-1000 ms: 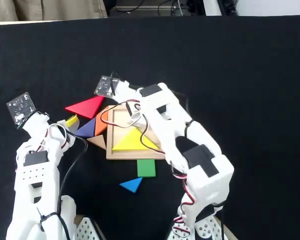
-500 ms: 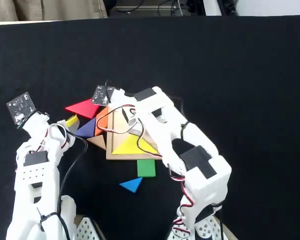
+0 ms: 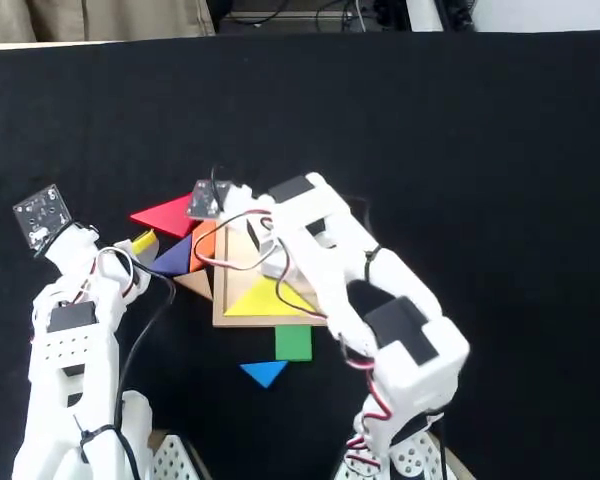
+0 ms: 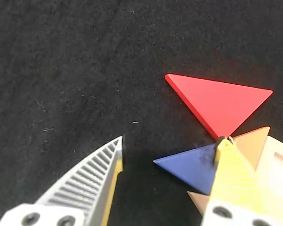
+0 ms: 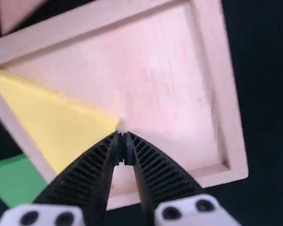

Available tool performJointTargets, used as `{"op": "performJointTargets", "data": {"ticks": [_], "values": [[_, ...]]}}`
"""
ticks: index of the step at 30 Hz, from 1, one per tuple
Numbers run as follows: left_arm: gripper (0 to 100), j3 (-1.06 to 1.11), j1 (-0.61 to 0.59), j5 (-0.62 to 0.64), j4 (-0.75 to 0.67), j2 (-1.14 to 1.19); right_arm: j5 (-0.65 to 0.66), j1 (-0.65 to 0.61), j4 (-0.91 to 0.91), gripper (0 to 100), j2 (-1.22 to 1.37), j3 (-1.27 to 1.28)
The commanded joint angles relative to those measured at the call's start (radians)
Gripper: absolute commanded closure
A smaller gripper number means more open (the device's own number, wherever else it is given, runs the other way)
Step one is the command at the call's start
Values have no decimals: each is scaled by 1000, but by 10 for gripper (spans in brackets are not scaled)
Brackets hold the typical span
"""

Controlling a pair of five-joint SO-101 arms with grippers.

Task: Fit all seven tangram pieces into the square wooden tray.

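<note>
The right end effector [image 5: 122, 141] is closed, apparently on nothing, tips at the apex of the yellow triangle [image 5: 61, 127] inside the square wooden tray [image 5: 212, 70]. The left end effector [image 4: 172, 140] is open above the black surface [image 4: 61, 70], near the blue triangle [image 4: 191, 165] and red triangle [image 4: 221, 101] just outside the tray.

The square pale wooden tray [image 5: 214, 89] shows bare, matt grain. The yellow triangular piece [image 3: 265, 295] at its six o'clock side and the red triangular piece [image 3: 170, 213] at ten o'clock look smooth and matt-painted. The black cloth table cover [image 4: 61, 56] is fuzzy and lint-flecked. The right gripper [image 5: 122, 141] is ribbed black plastic.
</note>
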Motion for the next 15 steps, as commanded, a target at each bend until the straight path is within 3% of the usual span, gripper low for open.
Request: {"op": "performJointTargets", "data": {"ticks": [1,7,12,15], "values": [[694,-8,15,6,-18,-17,64,-23,-5,987,-108,51],[694,-8,35,6,-18,-17,55,-11,-140,987,-196,94],[694,-7,35,6,-18,-15,-98,-20,-284,987,-137,102],[694,-7,35,6,-17,-15,-57,-21,-258,987,-84,101]]}}
